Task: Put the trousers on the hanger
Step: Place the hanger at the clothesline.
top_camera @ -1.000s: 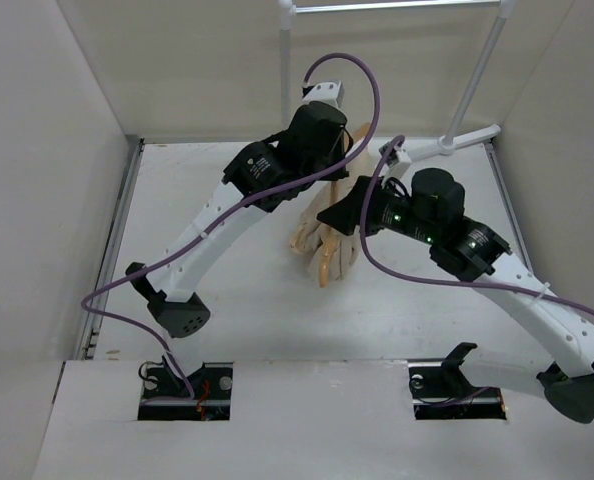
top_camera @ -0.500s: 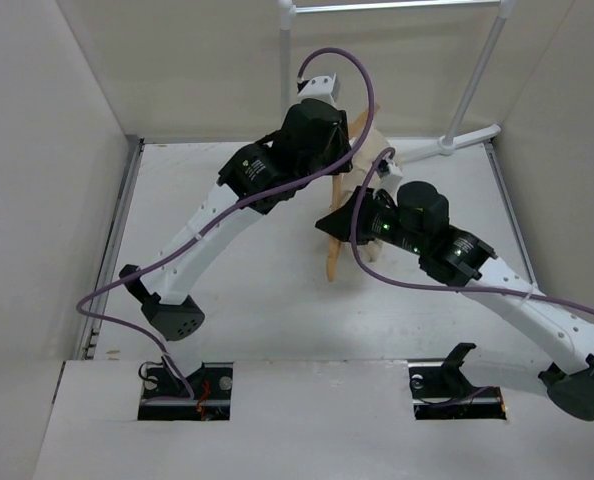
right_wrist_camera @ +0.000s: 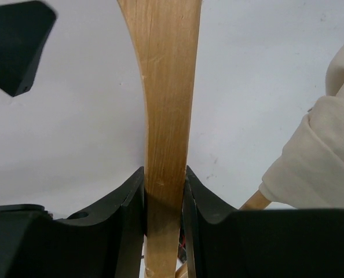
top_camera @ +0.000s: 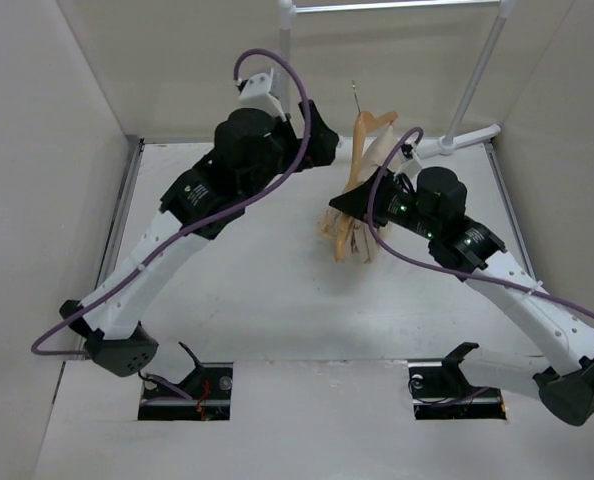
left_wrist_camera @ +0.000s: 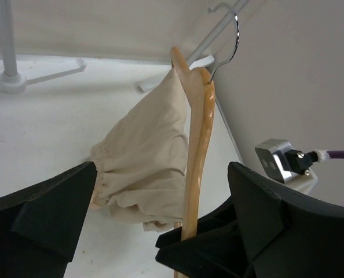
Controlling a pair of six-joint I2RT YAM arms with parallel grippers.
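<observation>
The right gripper [right_wrist_camera: 163, 200] is closed tight on the light orange-tan wooden clothes hanger [right_wrist_camera: 166, 116], its two black fingers [right_wrist_camera: 128, 217] pressed flat against either side of one wooden arm. It holds the hanger upright over the far middle of the white table [top_camera: 257, 290], with the thin metal hook [left_wrist_camera: 234, 35] uppermost. The cream fabric trousers [left_wrist_camera: 146, 156] hang bunched over the hanger, drooping down one side. The left gripper [left_wrist_camera: 160, 174] is raised just beside the hanger with its jaws spread wide, gripping nothing and touching neither wood nor cloth. A white metal rack pole [left_wrist_camera: 3, 40] stands behind.
</observation>
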